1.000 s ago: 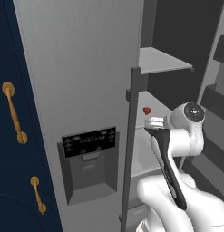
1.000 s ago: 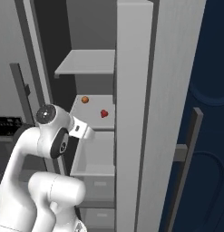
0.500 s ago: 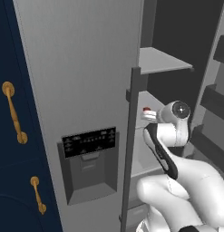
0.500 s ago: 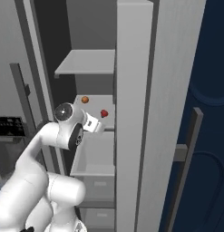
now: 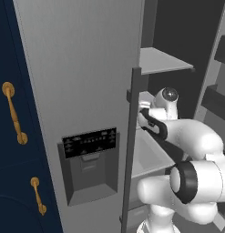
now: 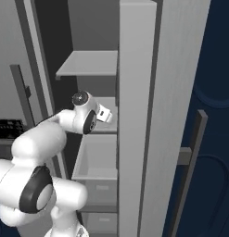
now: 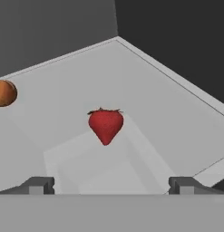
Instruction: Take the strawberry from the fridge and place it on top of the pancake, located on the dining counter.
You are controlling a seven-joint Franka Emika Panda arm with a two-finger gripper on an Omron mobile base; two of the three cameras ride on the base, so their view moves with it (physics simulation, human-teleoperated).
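Reach step: arm inside the open fridge (image 5: 82, 68), gripper (image 7: 111, 186) with jaws apart, nothing held. Strawberry (image 7: 105, 125) on the pale shelf (image 7: 145, 86), ahead and centred between the fingertips; an orange fruit (image 7: 3, 93) sits well off to one side. Next move, likely: advance to straddle the berry, then close gently.

The tall grey stainless side-by-side fridge (image 5: 82, 68) stands with its right compartment open, its black dispenser panel (image 5: 90, 142) on the closed left door; navy cabinet fronts with gold handles (image 5: 13, 113) sit to its left; inside, a flat grey shelf (image 6: 90, 62) lies above a lower shelf (image 7: 145, 99), with a drawer bin (image 6: 97, 157) beneath; the tiny red heart-shaped strawberry (image 7: 105, 124) rests on that lower shelf, ahead of the two-finger gripper (image 7: 111, 186), between its widely parted tips; a small round orange fruit (image 7: 3, 92) lies left of the strawberry, well apart, nearer the back wall.
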